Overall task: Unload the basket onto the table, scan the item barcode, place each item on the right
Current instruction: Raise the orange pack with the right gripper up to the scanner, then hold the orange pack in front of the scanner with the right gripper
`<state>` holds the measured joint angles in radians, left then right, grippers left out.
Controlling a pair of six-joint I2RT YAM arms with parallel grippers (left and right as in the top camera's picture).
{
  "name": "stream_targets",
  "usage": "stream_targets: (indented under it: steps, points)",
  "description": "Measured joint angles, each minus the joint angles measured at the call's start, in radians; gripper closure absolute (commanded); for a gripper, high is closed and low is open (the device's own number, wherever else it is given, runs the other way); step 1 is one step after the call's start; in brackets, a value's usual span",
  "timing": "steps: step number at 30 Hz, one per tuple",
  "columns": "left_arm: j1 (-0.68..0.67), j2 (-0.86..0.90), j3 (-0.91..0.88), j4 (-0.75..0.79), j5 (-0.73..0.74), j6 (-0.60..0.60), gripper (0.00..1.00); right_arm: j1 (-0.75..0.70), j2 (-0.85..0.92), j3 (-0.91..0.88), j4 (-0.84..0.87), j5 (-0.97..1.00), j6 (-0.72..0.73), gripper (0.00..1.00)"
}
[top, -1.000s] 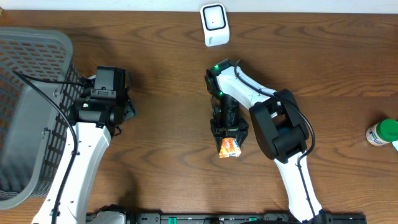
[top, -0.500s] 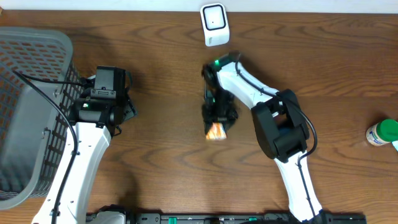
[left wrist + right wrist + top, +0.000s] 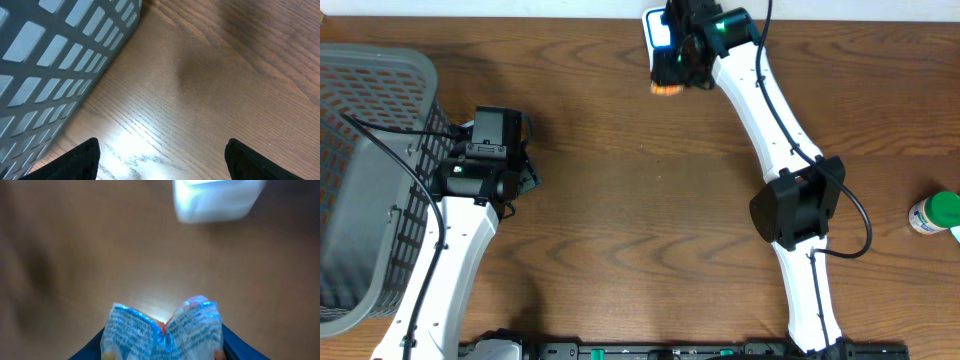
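Right end effector (image 3: 677, 70) at 12 o'clock of desk (image 3: 620, 200), jaws part-closed, pinching snack packet (image 3: 165, 327) just beside scanner (image 3: 219, 197). Packet likely light, soft, slippery foil; grip sealed edge, leave barcode uncovered. Left end effector (image 3: 162, 157) wide open, empty, 9 o'clock by basket (image 3: 60, 60).

1. The packet (image 3: 162, 327) is a small crinkled foil pouch with blue-and-white print and orange at its edges. It is pinched between the fingers of the right gripper (image 3: 162, 352), and its creased, folded top sticks out past the fingertips.
2. The scanner (image 3: 218, 197) is a white rounded box, blurred in the wrist view. It lies ahead of the gripper, slightly right of the packet and not touching it.
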<state>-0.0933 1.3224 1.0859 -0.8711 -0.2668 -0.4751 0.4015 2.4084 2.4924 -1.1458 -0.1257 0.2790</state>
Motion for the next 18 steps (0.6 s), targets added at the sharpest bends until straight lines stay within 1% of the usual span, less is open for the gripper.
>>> stream_targets:
  steps: [5,10,18]
  points:
    - [0.000,0.000,0.000,0.000,0.000,0.000,0.19,0.001,0.003,-0.002,0.186,0.126,-0.003,0.53]
    - [0.000,0.000,0.000,0.000,0.000,0.000,0.20,0.001,0.024,-0.002,0.385,0.176,-0.018,0.51]
    - [0.000,0.000,0.000,-0.001,0.000,0.000,0.20,0.001,0.169,-0.002,0.694,0.229,-0.068,0.50]
